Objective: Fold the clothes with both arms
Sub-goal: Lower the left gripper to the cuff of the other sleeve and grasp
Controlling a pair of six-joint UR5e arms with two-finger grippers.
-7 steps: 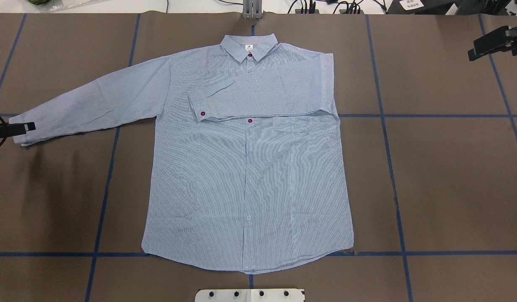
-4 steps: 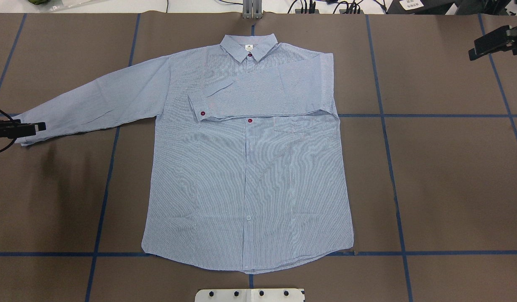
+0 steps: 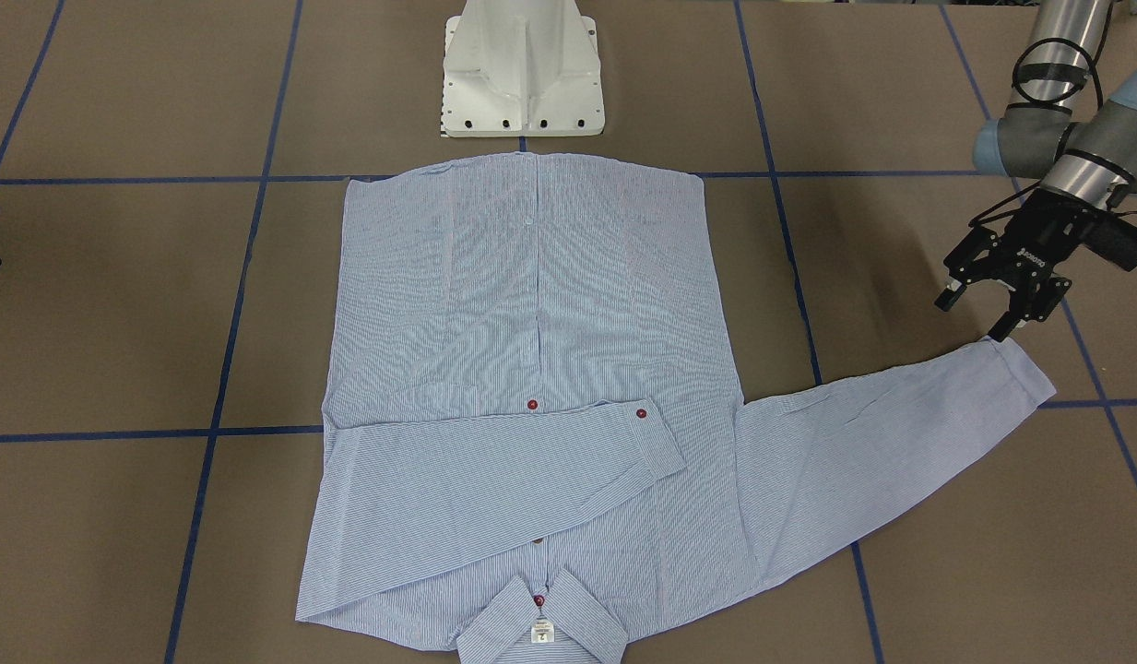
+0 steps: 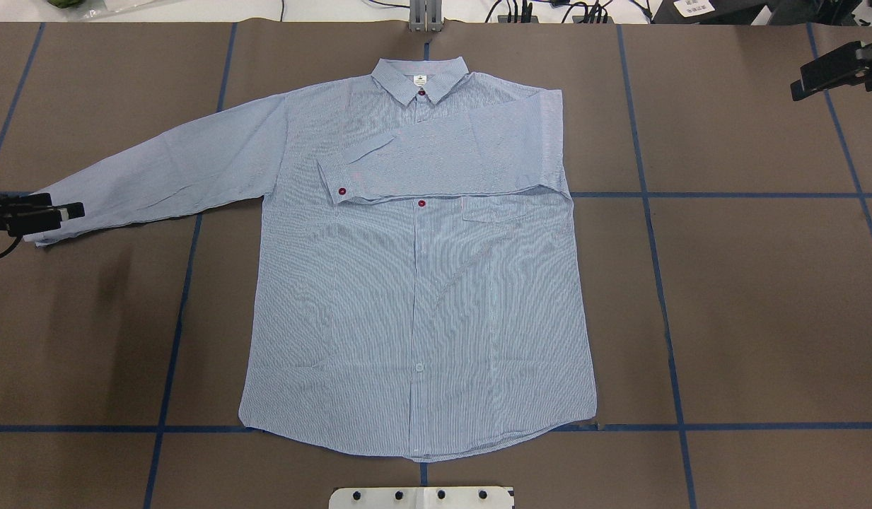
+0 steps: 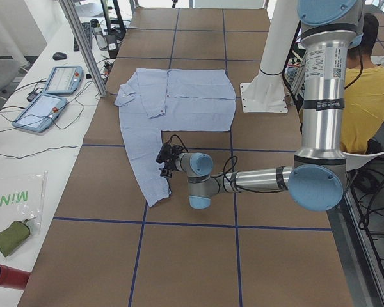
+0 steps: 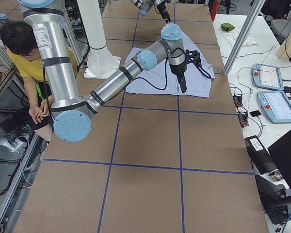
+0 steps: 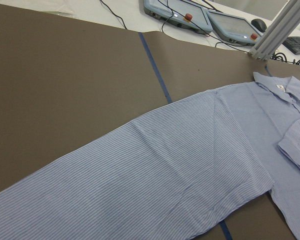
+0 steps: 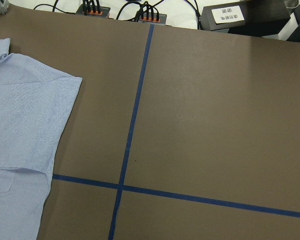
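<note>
The light blue striped shirt lies flat, front up, collar at the far edge. One sleeve is folded across the chest. The other sleeve stretches out to the overhead view's left and fills the left wrist view. My left gripper is open, its fingers spread just over that sleeve's cuff, and shows as a black bar over the cuff end. My right gripper hangs off to the far right, away from the shirt; it is open. Its camera sees the shirt's edge.
The white pedestal base stands at the shirt's hem side. Blue tape lines grid the brown table cover. Control pendants and cables lie on the white bench beyond the collar. A person in a yellow top sits behind the robot.
My left gripper has slid inward along the cuff, toward the shirt body. The right gripper has stayed in place. The shirt has not moved.
</note>
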